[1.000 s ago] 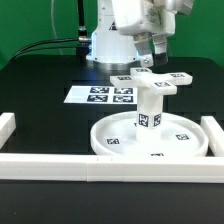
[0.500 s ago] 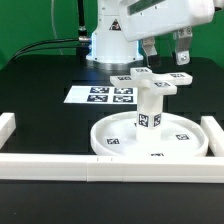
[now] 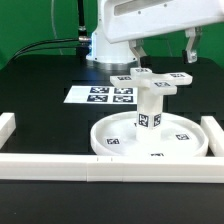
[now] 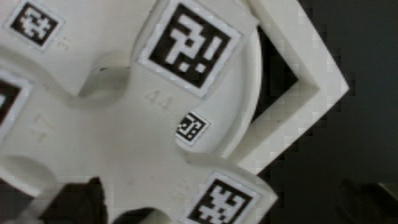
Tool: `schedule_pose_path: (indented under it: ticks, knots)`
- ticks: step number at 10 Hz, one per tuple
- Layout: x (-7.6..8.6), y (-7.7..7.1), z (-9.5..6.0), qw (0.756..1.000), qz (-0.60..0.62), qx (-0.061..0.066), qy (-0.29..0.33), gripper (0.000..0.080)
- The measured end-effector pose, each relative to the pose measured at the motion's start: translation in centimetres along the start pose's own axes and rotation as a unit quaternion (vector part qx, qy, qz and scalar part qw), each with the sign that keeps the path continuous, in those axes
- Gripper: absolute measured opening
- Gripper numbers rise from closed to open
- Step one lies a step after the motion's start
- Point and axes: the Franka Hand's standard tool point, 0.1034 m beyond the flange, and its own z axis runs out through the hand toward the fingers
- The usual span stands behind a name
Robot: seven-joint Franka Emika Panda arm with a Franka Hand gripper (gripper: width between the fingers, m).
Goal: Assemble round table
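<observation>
jaws wide, seemingly empty, above the cross base atop the leg on the disc.

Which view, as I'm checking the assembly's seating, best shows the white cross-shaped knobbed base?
The exterior view: the white cross-shaped knobbed base appears whole, atop the short white cylindrical leg. The wrist view shows only a cropped close-up of its tagged arms.

arm: wrist held high, at the top of the exterior view
gripper: pointing down, jaws wide apart, holding nothing
</observation>
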Motion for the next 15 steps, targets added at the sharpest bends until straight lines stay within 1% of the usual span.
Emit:
schedule_pose_path:
  ticks: [1,2,3,5,7,8,9,10,11,12,13,15]
  knots:
    - [-0.1,-0.2,0.1,0.996,-0.085,-0.003,-0.013,0.0649]
    - [-0.2,-0.5,0.2,0.991,-0.133,-0.004,-0.027,0.0649]
    - [-0.3,-0.7,0.3,0.986,-0.162,-0.005,-0.033,0.0649]
    - [-0.2,-0.6,0.3,0.976,-0.214,-0.005,-0.032,0.0649]
    - [-0.1,-0.4,0.2,0.955,-0.295,-0.004,-0.032,0.0649]
    - [0.0,-0.2,0.3,0.929,-0.369,-0.011,-0.034,0.0649]
    - [0.0,-0.1,0.3,0.899,-0.436,-0.021,-0.037,0.0649]
    - [0.0,0.1,0.3,0.873,-0.484,-0.028,-0.043,0.0649]
    - [0.0,0.4,0.4,0.855,-0.515,-0.028,-0.062,0.0649]
    - [0.4,0.5,0.4,0.834,-0.547,-0.027,-0.067,0.0649]
    - [0.4,0.7,0.5,0.823,-0.563,-0.028,-0.068,0.0649]
    - [0.5,1.0,0.5,0.784,-0.615,-0.029,-0.071,0.0649]
